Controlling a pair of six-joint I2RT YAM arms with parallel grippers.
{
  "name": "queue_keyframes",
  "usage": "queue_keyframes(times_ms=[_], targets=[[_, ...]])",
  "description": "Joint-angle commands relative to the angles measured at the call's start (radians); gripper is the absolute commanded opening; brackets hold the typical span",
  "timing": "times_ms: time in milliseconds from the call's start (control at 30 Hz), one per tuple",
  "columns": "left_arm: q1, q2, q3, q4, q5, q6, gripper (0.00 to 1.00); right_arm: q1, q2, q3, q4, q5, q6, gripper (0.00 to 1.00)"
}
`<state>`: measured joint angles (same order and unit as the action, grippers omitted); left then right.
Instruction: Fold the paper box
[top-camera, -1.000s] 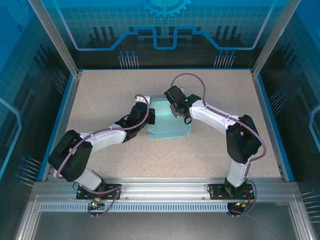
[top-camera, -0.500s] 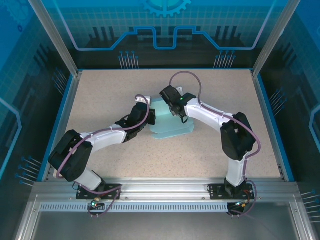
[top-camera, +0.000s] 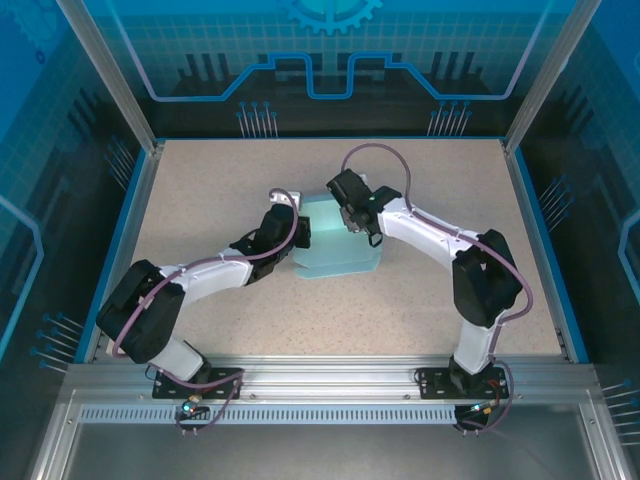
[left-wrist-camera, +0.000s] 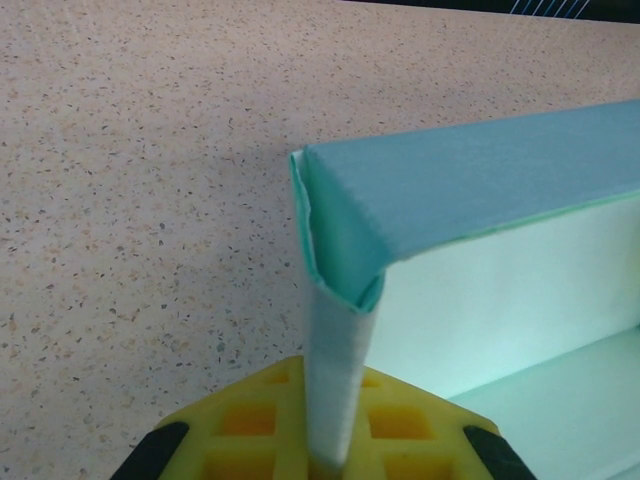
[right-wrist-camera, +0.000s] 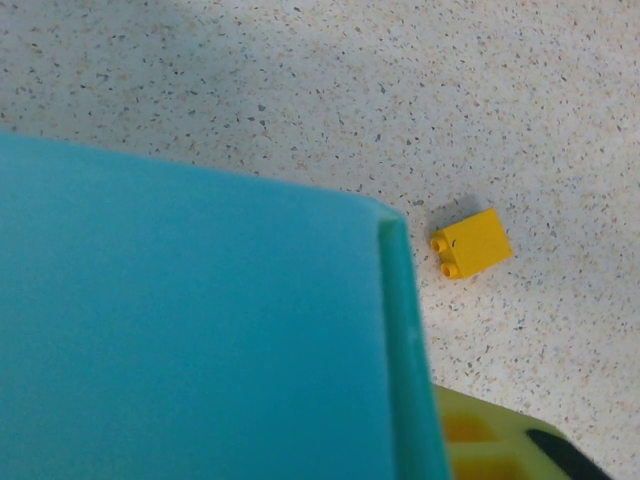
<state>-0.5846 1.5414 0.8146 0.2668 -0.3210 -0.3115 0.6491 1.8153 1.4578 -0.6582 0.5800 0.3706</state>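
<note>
The left fingers (left-wrist-camera: 240, 425) are closed on a folded flap of the paper box (left-wrist-camera: 480, 190) on the tabletop (top-camera: 420, 290); the state of the right fingers (right-wrist-camera: 490, 450) cannot be determined.

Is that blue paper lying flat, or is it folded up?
Partly folded: the paper box has a wall standing up from the table and creased over into a top panel, one flap pinched in the left gripper.

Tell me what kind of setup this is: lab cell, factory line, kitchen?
Probably an enclosed robot test cell, judging by the aluminium frame post, the blue printed back panel and the bare speckled tabletop.
</note>
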Motion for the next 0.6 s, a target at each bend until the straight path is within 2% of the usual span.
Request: queue_keyframes(times_ms=[0, 133, 300, 433, 567], targets=[[0.002, -0.039, 0.004, -0.012, 0.002, 0.029, 0.06, -0.03, -0.053, -0.012, 0.009, -0.021, -0.011, 0.36], [0.002, -0.039, 0.003, -0.011, 0.004, 0.031, 0.06, -0.033, -0.08, -0.019, 0.036, -0.1, -0.004, 0.47], [0.001, -0.038, 0.003, -0.011, 0.003, 0.03, 0.06, -0.043, -0.112, -0.02, 0.065, -0.185, 0.007, 0.54], [0.002, -0.041, 0.0, -0.01, 0.002, 0.028, 0.06, -0.057, -0.137, -0.029, 0.09, -0.238, 0.027, 0.55], [0.003, -0.041, 0.001, -0.008, 0.004, 0.028, 0.06, -0.059, -0.133, -0.03, 0.088, -0.217, 0.057, 0.46]])
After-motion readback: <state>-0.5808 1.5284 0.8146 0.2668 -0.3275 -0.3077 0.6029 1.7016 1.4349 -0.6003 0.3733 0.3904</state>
